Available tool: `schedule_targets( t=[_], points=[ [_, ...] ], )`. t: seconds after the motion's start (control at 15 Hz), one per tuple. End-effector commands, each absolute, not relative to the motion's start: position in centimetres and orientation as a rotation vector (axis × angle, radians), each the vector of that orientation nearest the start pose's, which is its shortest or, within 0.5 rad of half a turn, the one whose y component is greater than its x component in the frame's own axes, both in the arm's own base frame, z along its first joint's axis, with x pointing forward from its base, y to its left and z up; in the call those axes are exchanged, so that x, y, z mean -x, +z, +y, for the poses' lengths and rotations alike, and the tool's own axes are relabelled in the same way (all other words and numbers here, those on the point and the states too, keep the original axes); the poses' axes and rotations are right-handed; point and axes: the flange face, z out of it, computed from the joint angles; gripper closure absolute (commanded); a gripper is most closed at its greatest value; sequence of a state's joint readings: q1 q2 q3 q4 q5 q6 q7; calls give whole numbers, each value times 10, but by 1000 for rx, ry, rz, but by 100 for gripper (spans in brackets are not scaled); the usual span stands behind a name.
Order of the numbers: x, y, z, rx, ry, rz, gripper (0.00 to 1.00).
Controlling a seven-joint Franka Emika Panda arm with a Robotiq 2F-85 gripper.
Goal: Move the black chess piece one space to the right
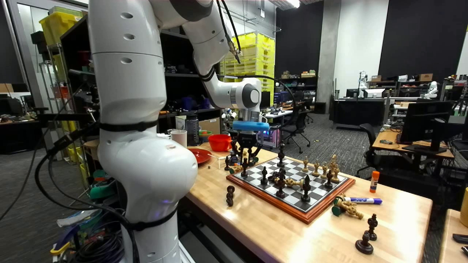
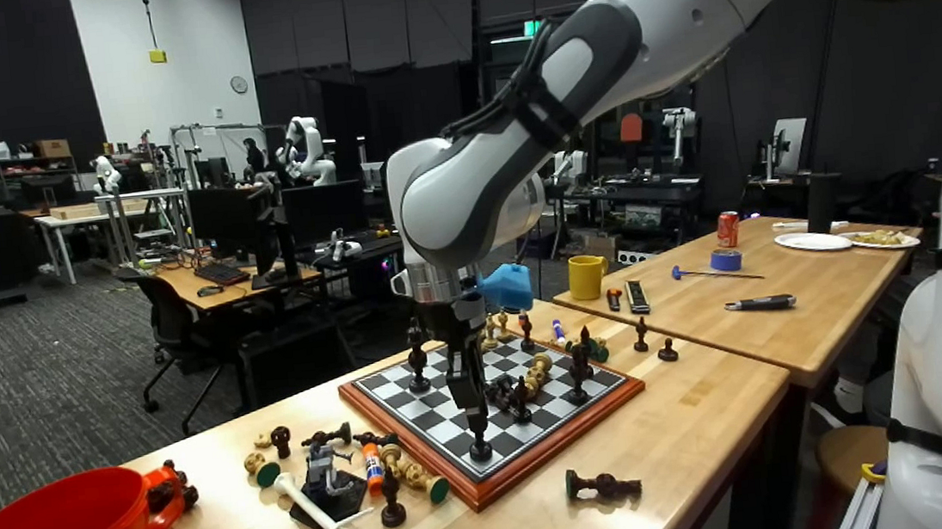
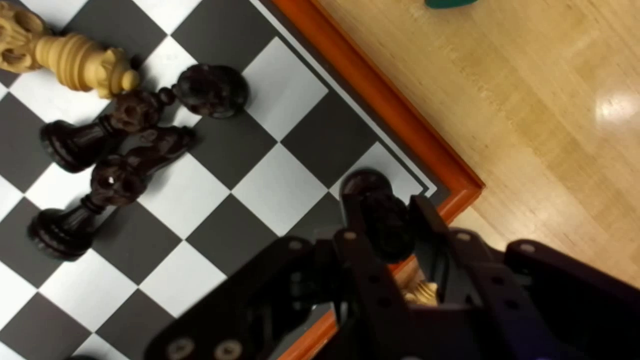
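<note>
1. Gripper (image 3: 386, 206), pointing down. Its two fingers (image 3: 429, 216) flank a slim piece; whether they clamp it or merely surround it cannot be told.
2. Black chess piece (image 1: 244, 169), presumably the one to be moved. It stands upright on the pale corner square (image 3: 401, 181) of the chessboard (image 3: 182, 280), its upper part between the fingers.
3. Likely faults at the grasp. Contact on one side only would probably tip so slender a piece; a weak pinch could let it slip when lifted.
4. Likely faults in travel. "Right" depends on the viewer, so a misread direction could carry the base onto the wooden frame (image 3: 387, 100). A low, overlong move inward could strike the standing black piece (image 1: 264, 175) nearby or the fallen black pieces (image 3: 119, 181) beyond.
5. Edges. The frame's corner lies just beside the piece and bounds it on two sides; outside it, in an exterior view, lie a pale piece (image 2: 414, 476) and a glue stick (image 2: 373, 468).
6. Open room. The dark squares (image 3: 330, 142) adjoining the corner appear the nearest landing places, best reached by a short lift.
</note>
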State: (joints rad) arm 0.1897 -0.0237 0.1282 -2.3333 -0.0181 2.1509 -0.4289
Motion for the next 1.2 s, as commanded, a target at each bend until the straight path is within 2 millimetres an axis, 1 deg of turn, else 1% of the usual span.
schedule_targets(
  t=[0.0, 0.07, 0.13, 0.2, 0.27, 0.4, 0.6, 0.67, 0.73, 0.93, 1.13],
  points=[
    [-450, 335, 151, 2901, 267, -1190, 93],
    [-450, 336, 151, 2902, 266, -1190, 72],
    [-449, 336, 151, 2903, 266, -1192, 46],
    [-449, 339, 151, 2899, 259, -1195, 46],
    [-447, 343, 152, 2901, 253, -1193, 44],
    [-438, 361, 155, 2892, 230, -1199, 32],
    [-423, 395, 155, 2912, 195, -1201, 12],
    [-418, 408, 153, 2928, 177, -1173, 5],
    [-414, 420, 149, 2950, 158, -1125, 1],
    [-399, 449, 136, 2995, 101, -932, 0],
    [-384, 472, 119, 3062, -31, -688, 0]
  ],
)
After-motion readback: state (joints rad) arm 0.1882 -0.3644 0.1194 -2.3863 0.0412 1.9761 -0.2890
